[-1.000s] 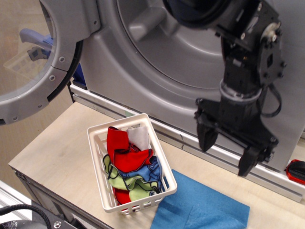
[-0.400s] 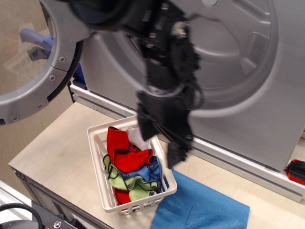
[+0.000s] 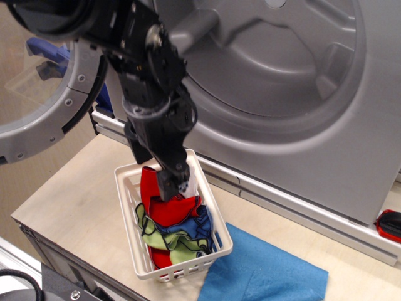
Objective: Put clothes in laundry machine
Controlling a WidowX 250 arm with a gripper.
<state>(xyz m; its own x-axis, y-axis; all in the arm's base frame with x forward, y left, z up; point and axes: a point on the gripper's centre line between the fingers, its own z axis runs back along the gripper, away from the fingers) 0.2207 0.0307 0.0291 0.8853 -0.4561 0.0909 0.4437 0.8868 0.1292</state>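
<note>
The clothes [image 3: 168, 210], red, lime green, blue and white garments, lie piled in a small white slatted basket [image 3: 127, 199] on the wooden counter. My black gripper [image 3: 155, 172] hangs over the far end of the basket, open, fingers pointing down, one fingertip [image 3: 171, 185] right at the red and white garments. It holds nothing. The laundry machine [image 3: 294, 81] stands behind, its grey drum mouth wide open, and its round clear-window door [image 3: 44, 94] is swung out to the left.
A flat blue cloth [image 3: 269, 271] lies on the counter right of the basket. A small red and black object [image 3: 390, 224] sits at the right edge. The counter's front edge [image 3: 37, 229] runs along the lower left.
My gripper has swung from the right, in front of the washer, leftward to the far end of the basket. It stays open. The clothes have not moved.
</note>
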